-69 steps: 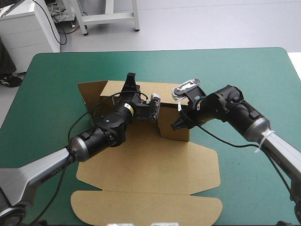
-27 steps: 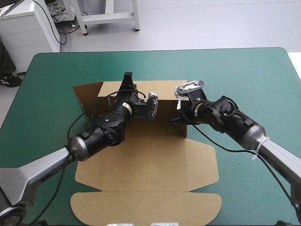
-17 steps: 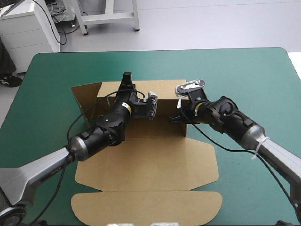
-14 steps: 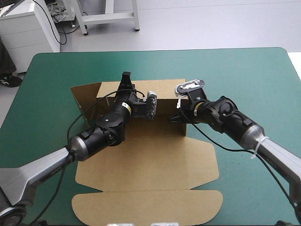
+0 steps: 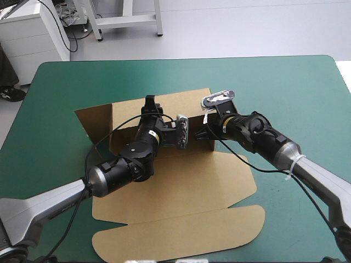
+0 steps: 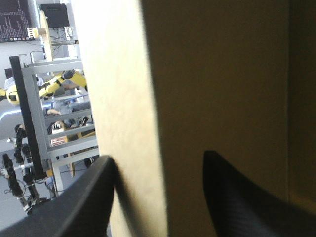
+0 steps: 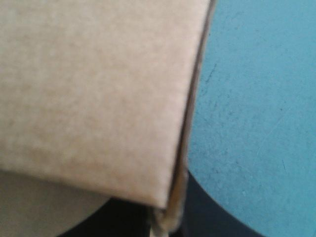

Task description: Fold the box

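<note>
The brown box (image 5: 181,186) lies mid-table, its base and rounded lid (image 5: 181,235) flat and its back wall (image 5: 181,101) raised. My left gripper (image 5: 149,104) reaches over the base to that back wall. In the left wrist view its black fingers (image 6: 89,197) stand apart, open, one on each side of the upright board (image 6: 118,98). My right gripper (image 5: 206,133) is at the box's right wall. In the right wrist view it (image 7: 168,222) is shut on the box, pinching a folded corner of board (image 7: 98,98).
A side flap (image 5: 93,123) sticks out at the box's left end. Bare teal-green cover (image 5: 285,82) stretches to the right and far side of the box; it also shows beside the pinched corner (image 7: 256,98).
The left gripper has opened around the back wall. The box has swung, its right end now farther from the near edge and its lid skewed. The right gripper keeps its grip.
</note>
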